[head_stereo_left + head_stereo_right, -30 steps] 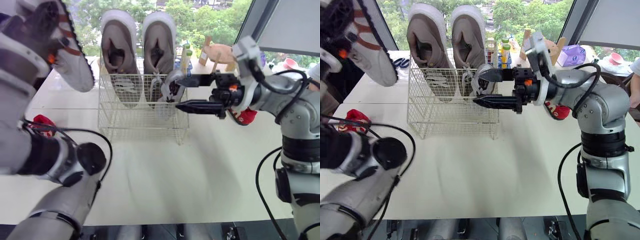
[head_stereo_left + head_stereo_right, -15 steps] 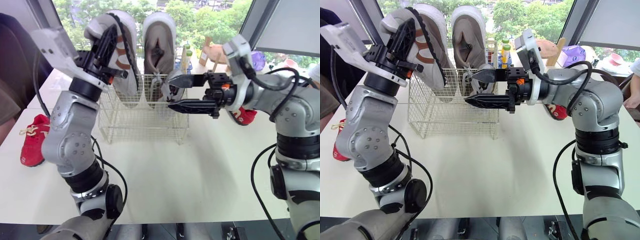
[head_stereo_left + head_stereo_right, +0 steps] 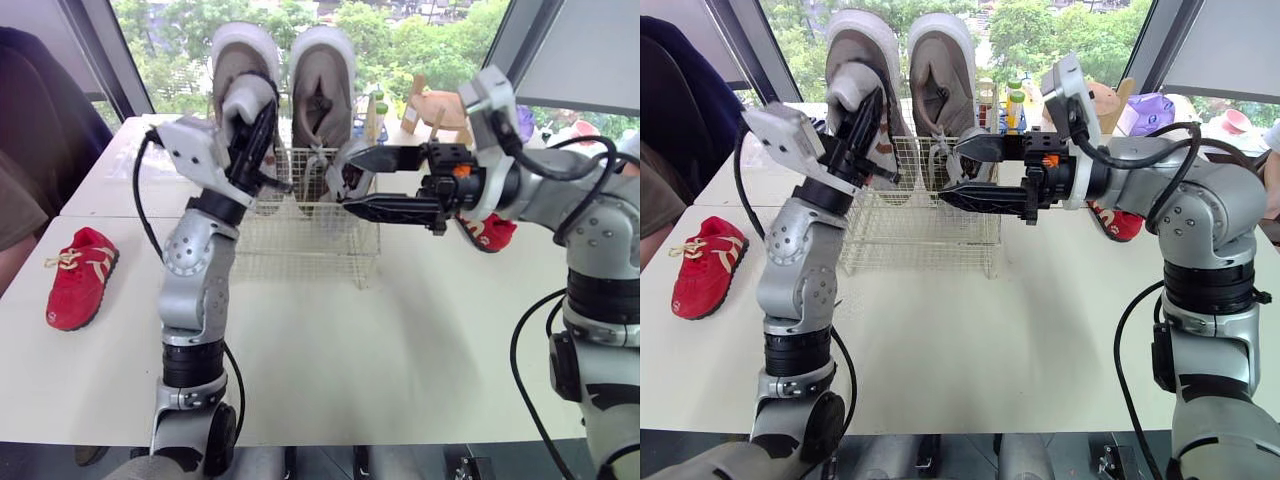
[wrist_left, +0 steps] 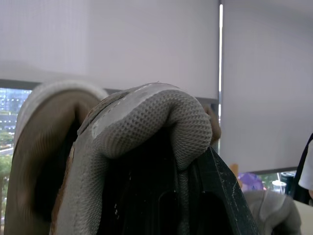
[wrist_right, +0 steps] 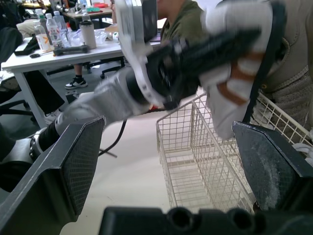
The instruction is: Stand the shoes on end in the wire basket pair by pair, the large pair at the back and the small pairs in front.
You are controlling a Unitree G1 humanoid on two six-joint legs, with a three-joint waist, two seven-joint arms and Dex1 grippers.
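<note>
White table [image 3: 400, 330] — wire basket [image 3: 300, 250] on it, windows [image 3: 150, 40] behind.

— How many shoes do you count?
— I count six. Two are large: left tan shoe [image 3: 235, 50], right tan shoe [image 3: 322, 85].
— And the small ones?
— Four. Two grey: first grey shoe [image 4: 146, 117], second grey shoe [image 3: 346, 178]. Two red: left red shoe [image 3: 78, 292], right red shoe [image 3: 492, 232].
— Baskets?
— I see one wire basket [image 3: 310, 245].
</note>
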